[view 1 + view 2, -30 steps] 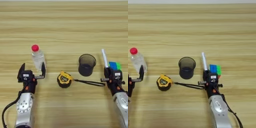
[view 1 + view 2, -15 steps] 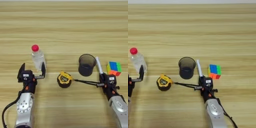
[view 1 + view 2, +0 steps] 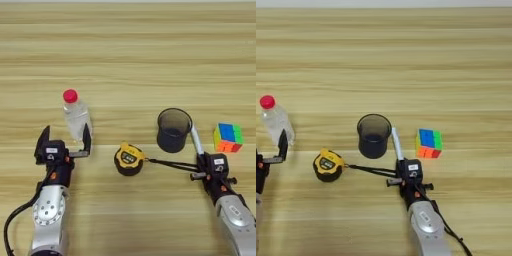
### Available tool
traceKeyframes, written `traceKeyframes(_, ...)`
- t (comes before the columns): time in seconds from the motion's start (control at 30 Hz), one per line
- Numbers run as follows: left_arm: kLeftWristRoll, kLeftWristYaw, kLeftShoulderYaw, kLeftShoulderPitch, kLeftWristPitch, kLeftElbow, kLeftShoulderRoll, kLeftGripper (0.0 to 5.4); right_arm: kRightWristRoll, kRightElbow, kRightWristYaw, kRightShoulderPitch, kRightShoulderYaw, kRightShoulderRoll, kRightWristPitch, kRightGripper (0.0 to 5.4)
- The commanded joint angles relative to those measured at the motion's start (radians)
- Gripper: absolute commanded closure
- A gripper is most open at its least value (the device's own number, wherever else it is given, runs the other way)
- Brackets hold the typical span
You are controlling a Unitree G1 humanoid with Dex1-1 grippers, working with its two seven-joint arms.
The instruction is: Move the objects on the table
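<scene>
You see two silver-grey forearms with orange dots, black wrist blocks bearing white labels, black fingers, and black cables.

One bottle, cup, cube, pen, tape measure

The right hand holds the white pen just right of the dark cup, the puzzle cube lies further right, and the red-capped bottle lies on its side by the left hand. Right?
Not quite. The bottle stands upright, cap on top, as the left eye view shows. The right hand does hold the pen beside the cup, the cube further right, left hand by the bottle.
</scene>
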Motion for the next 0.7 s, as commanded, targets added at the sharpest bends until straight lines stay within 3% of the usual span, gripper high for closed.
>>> traceKeyframes(0.03, -0.001, 0.001, 0.000, 0.007, 0.016, -0.008, 0.000, 0.00, -0.006, 0.005, 0.002, -0.008, 0.003, -0.001, -0.015, 3.78)
traceKeyframes(0.7, -0.003, 0.001, 0.004, 0.004, 0.017, -0.006, 0.000, 0.00, -0.014, -0.059, -0.030, 0.004, -0.021, -0.006, -0.064, 1.73)
